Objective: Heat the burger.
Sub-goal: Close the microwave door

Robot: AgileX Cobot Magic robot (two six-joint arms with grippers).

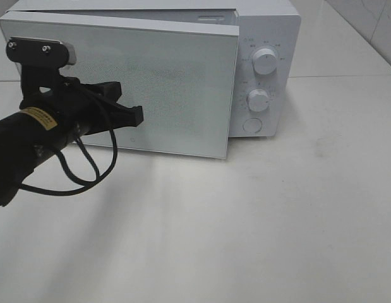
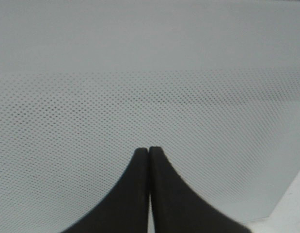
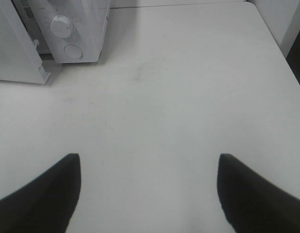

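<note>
The left gripper [image 1: 137, 115], jaws together, is pointing at the white microwave's perforated door [image 1: 176, 82]; the right gripper [image 3: 149, 158] is hanging apart. The burger is not showing; probably soft, wanting a gentle side hold.

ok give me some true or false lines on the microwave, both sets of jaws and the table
1. The perforated door of the white box-shaped microwave stands ajar. True.
2. The left arm's jaws are spread wide. False: they are shut, tips together, pointing at the door.
3. The right arm's jaws are open above the white table. True.
4. A burger sits on the table in front of the microwave. False: no burger shows in any view.
5. The microwave has a single knob. False: it has an upper round white knob and a lower round white knob.
</note>
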